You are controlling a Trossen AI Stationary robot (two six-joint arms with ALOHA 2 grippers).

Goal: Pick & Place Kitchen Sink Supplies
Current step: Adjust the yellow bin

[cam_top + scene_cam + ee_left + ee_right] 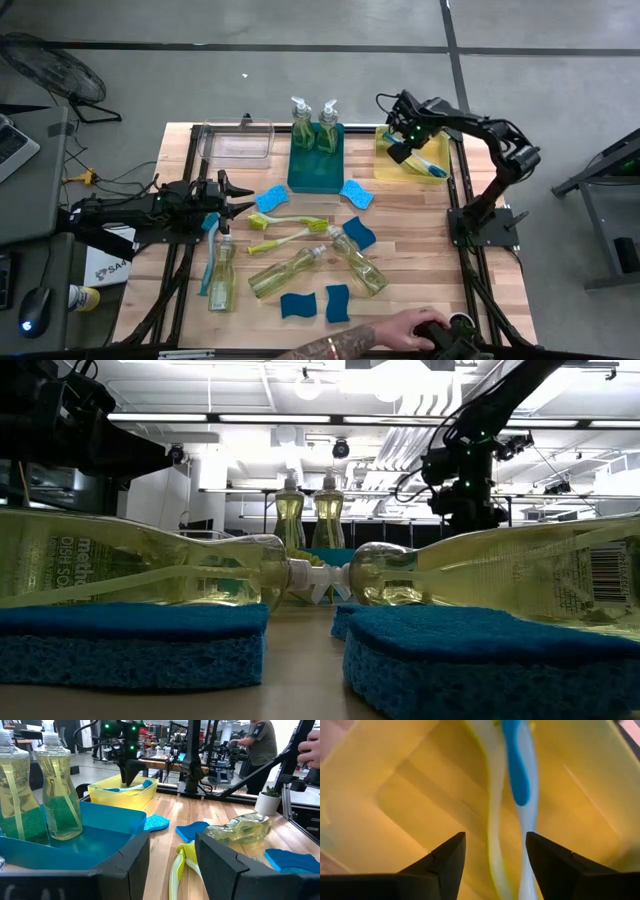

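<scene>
My right gripper (401, 150) (495, 837) hangs open over the yellow bin (385, 168), fingers pointing down. A blue-and-white dish brush (431, 166) (519, 780) lies on the bin floor, its handle running under the gap between the fingers. My left gripper (243, 197) (172, 845) is open and level at the table's left, pointing at two lime-green brushes (287, 222) (181, 865). Two soap bottles (313, 125) stand upright in the teal bin (315, 175). Three more bottles (288, 270) lie on their sides. Several blue sponges (270, 198) lie flat on the table.
A clear bin (238, 142) sits at the far left of the table. Another blue brush (209, 262) lies beside the left bottle (222, 278), below my left gripper. A person's hand (405, 328) reaches in at the table's near edge. Bare wood shows on the near right.
</scene>
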